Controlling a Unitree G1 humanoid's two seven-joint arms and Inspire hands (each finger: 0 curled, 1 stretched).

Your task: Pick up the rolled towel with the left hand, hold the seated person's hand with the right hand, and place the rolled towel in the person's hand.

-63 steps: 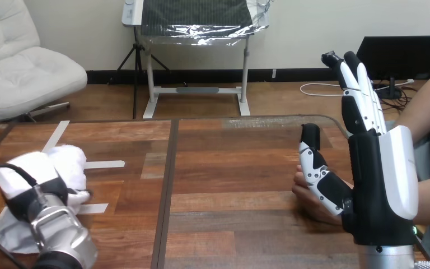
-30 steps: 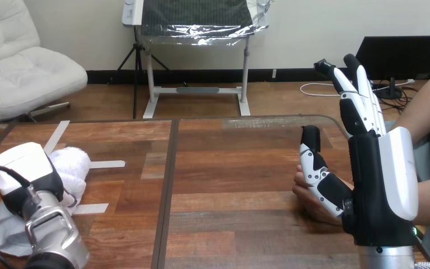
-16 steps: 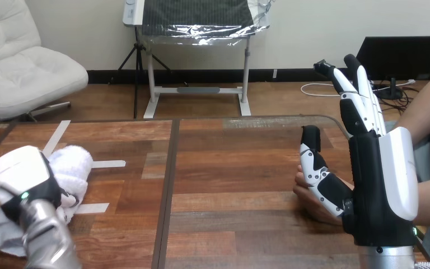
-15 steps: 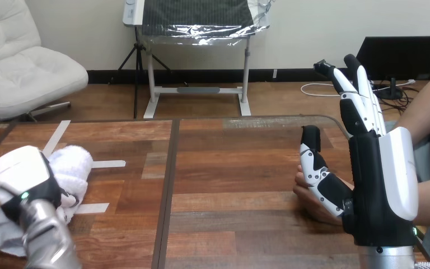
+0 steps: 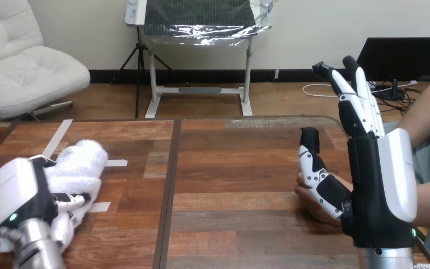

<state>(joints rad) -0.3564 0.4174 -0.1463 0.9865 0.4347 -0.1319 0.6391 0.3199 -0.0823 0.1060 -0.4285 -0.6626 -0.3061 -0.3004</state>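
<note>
Left robot hand | grips rolled towel | shifted rightward since earlier

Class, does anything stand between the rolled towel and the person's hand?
Nothing visible lies on the table between the rolled towel, in the left hand, and the person's hand. The right hand stands beside it, thumb partly across it.

The rolled towel is at the table's left, the person's hand at its right.
</note>
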